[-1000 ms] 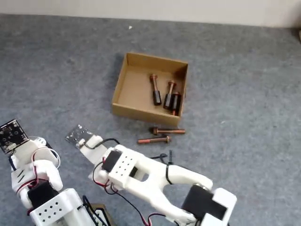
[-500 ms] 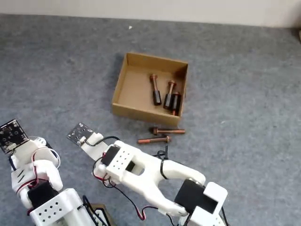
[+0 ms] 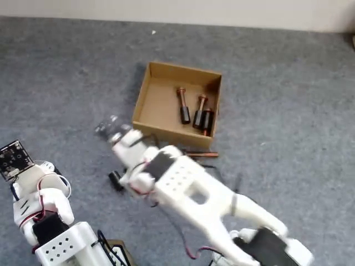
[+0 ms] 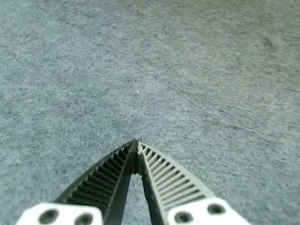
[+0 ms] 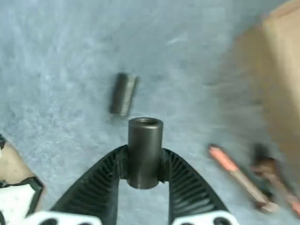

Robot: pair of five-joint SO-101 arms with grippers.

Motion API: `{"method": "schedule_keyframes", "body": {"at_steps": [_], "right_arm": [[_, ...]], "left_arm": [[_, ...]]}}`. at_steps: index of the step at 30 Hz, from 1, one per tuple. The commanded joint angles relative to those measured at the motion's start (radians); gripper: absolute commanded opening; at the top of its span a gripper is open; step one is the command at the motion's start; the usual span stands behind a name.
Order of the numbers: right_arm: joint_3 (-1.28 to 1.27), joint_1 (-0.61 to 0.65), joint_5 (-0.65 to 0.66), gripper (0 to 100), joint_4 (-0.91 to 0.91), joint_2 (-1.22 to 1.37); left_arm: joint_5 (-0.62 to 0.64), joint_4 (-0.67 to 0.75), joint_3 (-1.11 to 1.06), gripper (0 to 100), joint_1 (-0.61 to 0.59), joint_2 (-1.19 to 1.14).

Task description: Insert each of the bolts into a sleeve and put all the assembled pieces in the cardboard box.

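At seven o'clock from the box (image 3: pixel 183 67), the right end effector (image 5: pixel 144 157) is pinching a sleeve (image 5: pixel 145 138), the left end effector (image 4: pixel 137 154) pressed together.

Three assembled pieces (image 3: pixel 183 108), two bolts (image 5: pixel 234 171), two sleeves (image 5: pixel 123 93)

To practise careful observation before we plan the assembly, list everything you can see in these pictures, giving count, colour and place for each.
cardboard box: one, brown, open-topped, on the carpet.
assembled pieces: three, copper bolts in black sleeves, inside the box.
loose bolts: two, copper, on the carpet near the box.
loose sleeve: one, dark, lying on the carpet.
held sleeve: one, dark, between the right gripper's fingers.
carpet: one, grey, under everything.
left gripper: one, black and white fingers, shut, over bare carpet.
right gripper: one, black fingers, shut on the held sleeve.
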State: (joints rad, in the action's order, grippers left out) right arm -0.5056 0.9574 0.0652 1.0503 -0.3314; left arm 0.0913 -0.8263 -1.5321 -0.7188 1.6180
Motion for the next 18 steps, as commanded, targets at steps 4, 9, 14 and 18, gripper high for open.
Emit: {"method": "schedule_keyframes", "body": {"at_steps": [4,9,14,18], "right_arm": [[-0.111,-0.209,0.060,0.5,0.070,-0.314],[-0.232,-0.363,0.060,0.5,0.065,-0.446],[-0.300,-0.498,0.055,0.5,0.045,-0.506],[-0.398,-0.591,0.054,0.5,-0.058,-0.524]], "left_arm": [[-0.005,0.026,0.035,1,0.013,0.008],[-0.005,0.023,0.033,1,0.050,0.008],[-0.009,0.023,0.031,1,0.085,0.008],[-0.012,0.023,0.031,1,0.156,0.008]]}}
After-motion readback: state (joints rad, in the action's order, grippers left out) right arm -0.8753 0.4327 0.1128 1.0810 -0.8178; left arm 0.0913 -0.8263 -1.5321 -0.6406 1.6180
